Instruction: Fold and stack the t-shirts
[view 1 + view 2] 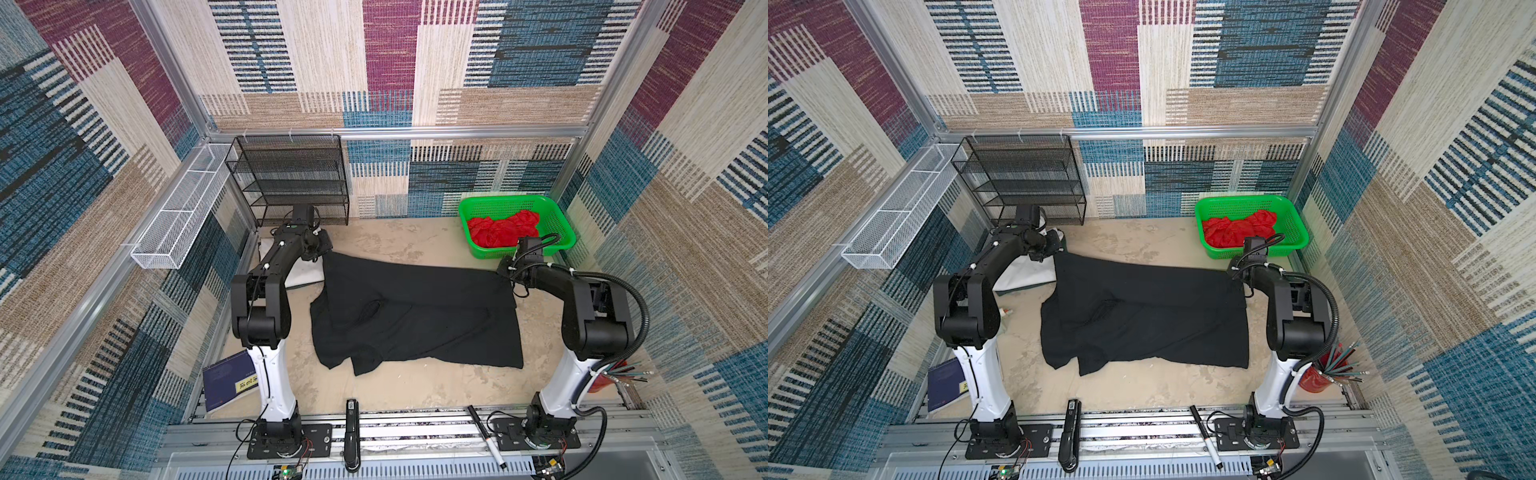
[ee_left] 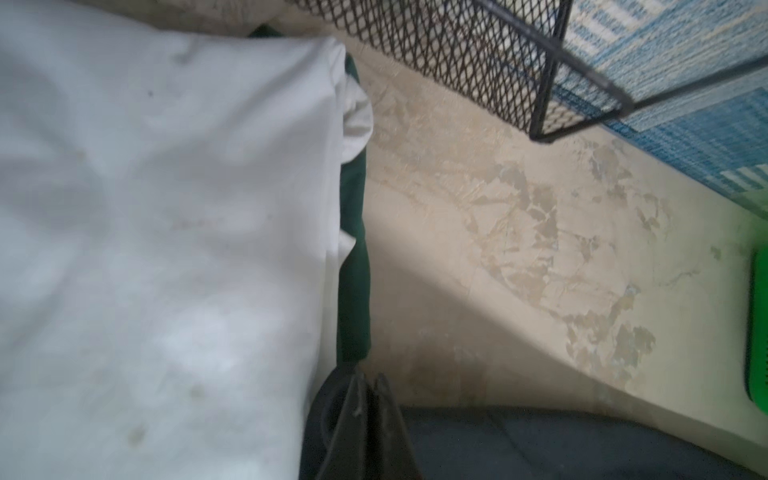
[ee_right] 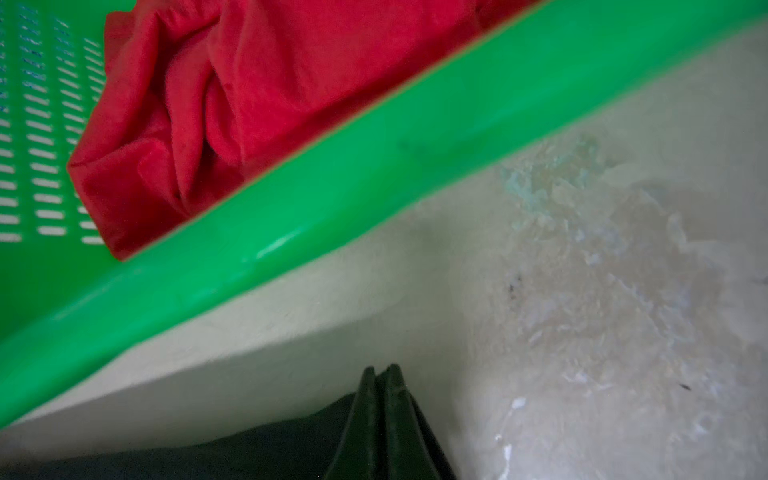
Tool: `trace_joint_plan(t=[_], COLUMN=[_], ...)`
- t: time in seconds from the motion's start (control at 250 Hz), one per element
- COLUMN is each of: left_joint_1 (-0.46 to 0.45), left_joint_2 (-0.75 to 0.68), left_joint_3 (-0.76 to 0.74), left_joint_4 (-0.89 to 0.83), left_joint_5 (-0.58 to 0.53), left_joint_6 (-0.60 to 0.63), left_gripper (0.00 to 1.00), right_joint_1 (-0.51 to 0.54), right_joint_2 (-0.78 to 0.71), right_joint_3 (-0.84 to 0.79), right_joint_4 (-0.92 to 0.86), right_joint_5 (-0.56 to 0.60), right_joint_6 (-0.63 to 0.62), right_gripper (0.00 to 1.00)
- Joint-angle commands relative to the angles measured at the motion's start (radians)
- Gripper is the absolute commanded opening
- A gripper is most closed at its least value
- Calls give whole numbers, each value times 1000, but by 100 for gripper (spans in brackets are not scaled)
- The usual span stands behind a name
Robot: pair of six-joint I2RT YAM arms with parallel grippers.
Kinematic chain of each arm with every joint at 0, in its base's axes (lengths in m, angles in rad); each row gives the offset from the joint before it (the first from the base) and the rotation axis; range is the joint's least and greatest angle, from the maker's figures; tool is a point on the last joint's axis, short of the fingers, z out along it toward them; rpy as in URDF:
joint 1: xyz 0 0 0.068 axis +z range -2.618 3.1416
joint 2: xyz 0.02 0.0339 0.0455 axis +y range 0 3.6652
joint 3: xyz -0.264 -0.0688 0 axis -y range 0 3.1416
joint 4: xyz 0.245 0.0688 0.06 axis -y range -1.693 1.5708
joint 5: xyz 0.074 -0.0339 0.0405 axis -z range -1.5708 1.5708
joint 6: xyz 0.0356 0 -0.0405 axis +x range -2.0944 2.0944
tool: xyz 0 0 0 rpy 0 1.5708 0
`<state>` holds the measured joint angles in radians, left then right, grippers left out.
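At 10 o'clock on the table (image 1: 395, 241) the white shirt (image 2: 166, 228) lies folded flat on the green shirt (image 2: 353, 270), with only a green edge showing under it, so two of four look folded and stacked. Just beside them the left gripper (image 2: 368, 386) is clenched, jaws together, pinching the 11 o'clock corner of the black shirt (image 1: 415, 316). That shirt covers the table centre, spread wide but not flat: the 7 o'clock end is bunched, there is a rumple near the middle, and a crease runs across. No tidy fold yet. At its 1 o'clock corner the right gripper (image 3: 384, 370) is clenched too, and the wrist view shows black cloth running up to the closed jaws, so it reads as a pinch on that corner. My call: the third shirt's fold is only starting, with both far corners gripped, likely for a pull toward 6 o'clock. At 2 o'clock the basket (image 1: 557, 208) holds the red shirt (image 1: 503, 228), crumpled and unfolded. To do: fold the black one and stack it, then take out, fold and stack the red one. Roughly halfway.
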<state>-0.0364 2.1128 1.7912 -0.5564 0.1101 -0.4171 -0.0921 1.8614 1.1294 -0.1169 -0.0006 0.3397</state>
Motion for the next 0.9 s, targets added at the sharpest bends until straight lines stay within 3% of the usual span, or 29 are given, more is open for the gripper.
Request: trace_joint_plan(t=[0.0, 0.056, 0.144, 0.304, 0.56, 0.76, 0.896], left_joint_1=[7, 4, -14, -139, -277, -298, -312], left_joint_2=[73, 65, -58, -330, -582, -646, -709], left_joint_3=[109, 103, -60, -354, -659, -812, -905], left_joint_4=[-41, -48, 46, 107, -56, -195, -219], left_joint_5=[-22, -43, -99, -234, -92, -105, -47], left_joint_6=[42, 56, 75, 125, -5, -92, -164], left_gripper=[29, 39, 47, 48, 47, 46, 45], right_joint_1=[-1, -1, 4, 38, 137, 200, 289], right_joint_2=[-6, -46, -142, -285, -479, -555, -598], right_joint_3=[17, -1, -53, -122, -345, -445, -475], right_joint_4=[82, 88, 75, -103, -281, -372, -388], right_joint_5=[10, 15, 33, -44, -62, -48, -53], right_joint_6=[13, 0, -5, 11, 111, 192, 265], right_gripper=[45, 68, 82, 83, 84, 80, 78])
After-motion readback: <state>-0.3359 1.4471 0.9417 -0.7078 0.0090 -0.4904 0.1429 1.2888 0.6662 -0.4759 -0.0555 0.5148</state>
